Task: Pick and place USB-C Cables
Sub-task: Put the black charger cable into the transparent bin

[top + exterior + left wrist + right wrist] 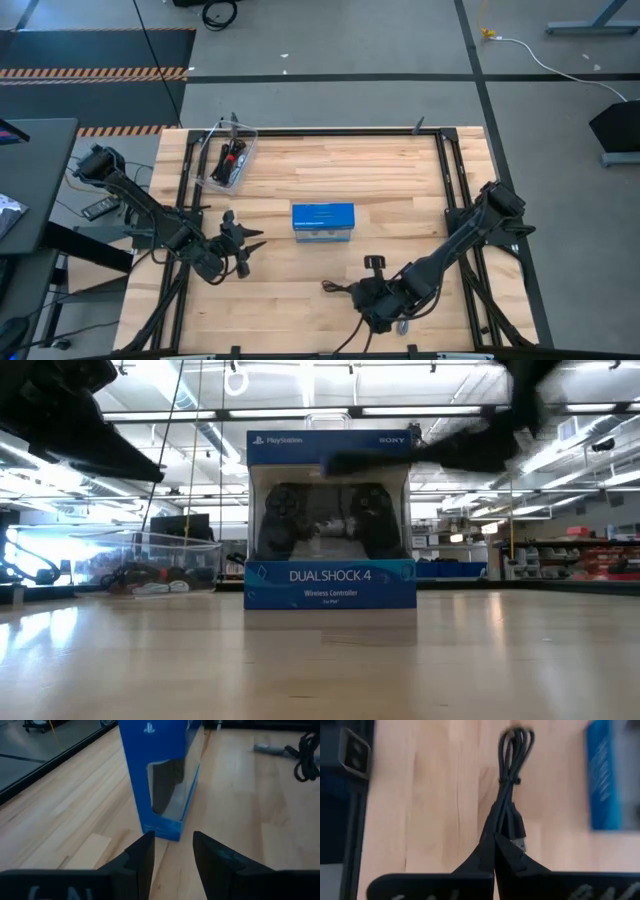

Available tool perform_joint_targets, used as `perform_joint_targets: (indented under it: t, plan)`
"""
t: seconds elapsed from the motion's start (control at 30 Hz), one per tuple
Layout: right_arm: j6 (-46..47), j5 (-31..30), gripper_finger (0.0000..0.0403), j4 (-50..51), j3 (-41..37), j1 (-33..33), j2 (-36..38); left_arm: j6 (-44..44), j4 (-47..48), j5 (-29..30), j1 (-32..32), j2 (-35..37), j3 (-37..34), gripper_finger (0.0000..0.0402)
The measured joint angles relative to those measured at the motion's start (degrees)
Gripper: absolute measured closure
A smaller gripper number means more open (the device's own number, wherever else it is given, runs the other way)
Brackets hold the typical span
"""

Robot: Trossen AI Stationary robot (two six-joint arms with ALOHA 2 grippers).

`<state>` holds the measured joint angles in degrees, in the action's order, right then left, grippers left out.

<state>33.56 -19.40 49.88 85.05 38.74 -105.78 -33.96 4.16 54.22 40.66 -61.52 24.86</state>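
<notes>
From above, a black USB-C cable (335,289) was held above the tabletop (400,180) in the right gripper (372,300), near the front edge. More cables (232,160) lay in a clear tub (226,155) at the far left corner. The left gripper (250,250) hovered beside the blue box (323,221), fingers narrowly parted.

At table height, the box (330,520) read "PlayStation", "DUALSHOCK 4", "Wireless Controller".

The right wrist view showed the gripper (494,842) clamped on the bundled black cable (512,775).

Overhead and tabletop views sharing blue box (323,221)
</notes>
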Motion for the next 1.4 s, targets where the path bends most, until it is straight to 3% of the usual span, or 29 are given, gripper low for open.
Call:
perform_joint_targets:
  t: [0.1, 0.3, 0.43, 0.6, 0.7, 0.87, 1.1, 1.23, 1.4]
  plan:
    - [-4.19, -3.52, 0.0402, 1.49, 5.28, 0.27, 0.00, 3.57, -4.22, -0.02, 0.02, 0.00, 0.00, 0.0260]
    - [-14.15, -8.21, 0.0402, 2.42, 12.45, -0.68, 0.07, 19.23, -17.59, -1.39, 0.48, 0.00, 0.00, 0.0258]
    - [-16.65, -6.62, 0.0402, 2.68, 13.10, -2.60, 0.07, 25.42, -22.85, -4.25, 0.48, 0.02, 0.04, 0.0245]
    - [-11.30, 0.68, 0.0397, 4.86, 12.43, -4.63, -0.02, 23.55, -21.85, -5.64, 0.46, 0.02, 0.04, 0.0226]
    - [-9.70, 3.15, 0.0369, 3.90, 8.62, -4.70, -0.03, 22.32, -21.30, -5.64, 0.44, 0.00, 0.04, 0.0221]
    - [-10.69, 8.35, 0.0278, -3.87, -1.17, -4.24, -0.13, 22.17, -21.30, -5.66, 0.44, 0.00, 0.04, 0.0223]
    - [-24.00, 9.35, 0.0165, -30.04, -11.77, -3.97, -0.15, 20.70, -21.07, -7.44, 0.44, 0.00, 0.04, 0.0225]
    - [-26.79, 11.61, 0.0138, -36.62, -16.65, -3.93, -0.15, 18.86, -20.07, -7.97, 0.46, 0.00, 0.04, 0.0225]
    - [-28.21, 10.21, 0.0139, -39.83, -18.82, -3.93, -0.95, 18.13, -19.58, -7.98, 0.46, 0.00, 0.04, 0.0225]
